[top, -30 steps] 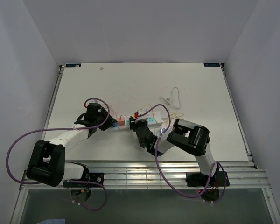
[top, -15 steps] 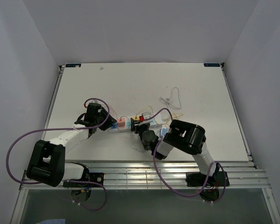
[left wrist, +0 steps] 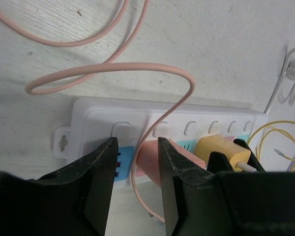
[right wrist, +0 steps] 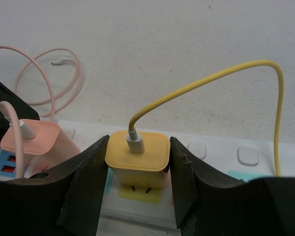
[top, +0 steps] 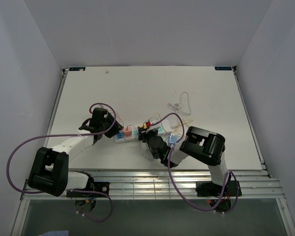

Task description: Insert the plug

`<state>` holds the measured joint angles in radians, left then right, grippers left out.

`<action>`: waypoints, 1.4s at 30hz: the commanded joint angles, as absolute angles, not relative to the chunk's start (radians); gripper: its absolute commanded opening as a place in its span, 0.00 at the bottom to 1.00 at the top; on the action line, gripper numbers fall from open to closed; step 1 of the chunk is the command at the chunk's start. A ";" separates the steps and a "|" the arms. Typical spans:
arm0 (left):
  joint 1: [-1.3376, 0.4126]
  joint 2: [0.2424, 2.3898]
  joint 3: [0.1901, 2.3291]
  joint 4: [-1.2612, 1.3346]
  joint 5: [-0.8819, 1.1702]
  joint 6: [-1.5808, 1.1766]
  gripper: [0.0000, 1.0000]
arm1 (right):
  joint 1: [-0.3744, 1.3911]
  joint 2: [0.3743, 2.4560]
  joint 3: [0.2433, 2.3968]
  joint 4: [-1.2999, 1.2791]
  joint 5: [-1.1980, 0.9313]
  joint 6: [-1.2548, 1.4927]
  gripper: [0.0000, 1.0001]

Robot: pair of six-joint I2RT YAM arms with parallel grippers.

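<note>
A white power strip [left wrist: 98,113] lies on the table with a pink plug [left wrist: 150,157] seated in it. My right gripper [right wrist: 137,162] is shut on a yellow plug [right wrist: 137,150], one finger pressed against each side. The plug stands upright on the strip's yellow socket patch, and how deep it sits I cannot tell. My left gripper [left wrist: 136,162] is open at the strip's near edge. The pink cable [left wrist: 113,69], the strip and bare table show between its fingers, and the pink plug stands just behind the right one. In the top view both grippers meet at the strip [top: 124,134].
The pink cable loops loosely over the table behind the strip. A yellow cable [right wrist: 211,78] arches up from the yellow plug. A white cable [top: 179,104] lies further back on the right. The enclosure's walls stand on three sides.
The right arm's elbow has swung right and its wrist has turned, while its gripper stays on the yellow plug at the strip. The left arm has hardly moved.
</note>
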<state>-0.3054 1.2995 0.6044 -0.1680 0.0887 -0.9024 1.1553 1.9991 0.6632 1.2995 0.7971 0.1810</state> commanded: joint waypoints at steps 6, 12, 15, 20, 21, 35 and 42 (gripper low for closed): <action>-0.321 1.279 0.666 -0.267 0.072 -0.879 0.52 | 1.193 1.984 0.719 0.922 0.839 0.155 0.60; -0.319 1.250 0.718 -0.294 0.055 -0.867 0.57 | 1.193 1.902 0.801 0.850 0.893 0.104 0.73; -0.321 1.233 0.733 -0.304 0.048 -0.865 0.60 | 1.193 1.849 0.815 0.807 0.900 0.110 0.77; -0.319 1.210 0.761 -0.317 0.044 -0.861 0.69 | 1.192 1.773 0.850 0.665 0.908 0.156 0.83; -0.319 1.207 0.767 -0.319 0.046 -0.858 0.71 | 1.193 1.747 0.853 0.648 0.908 0.160 0.85; -0.319 1.111 0.903 -0.399 0.035 -0.799 0.98 | 1.193 1.482 0.923 0.152 0.762 0.337 0.90; -0.321 1.055 0.928 -0.414 0.118 -0.741 0.98 | 1.178 1.223 0.807 -0.132 0.720 0.534 0.90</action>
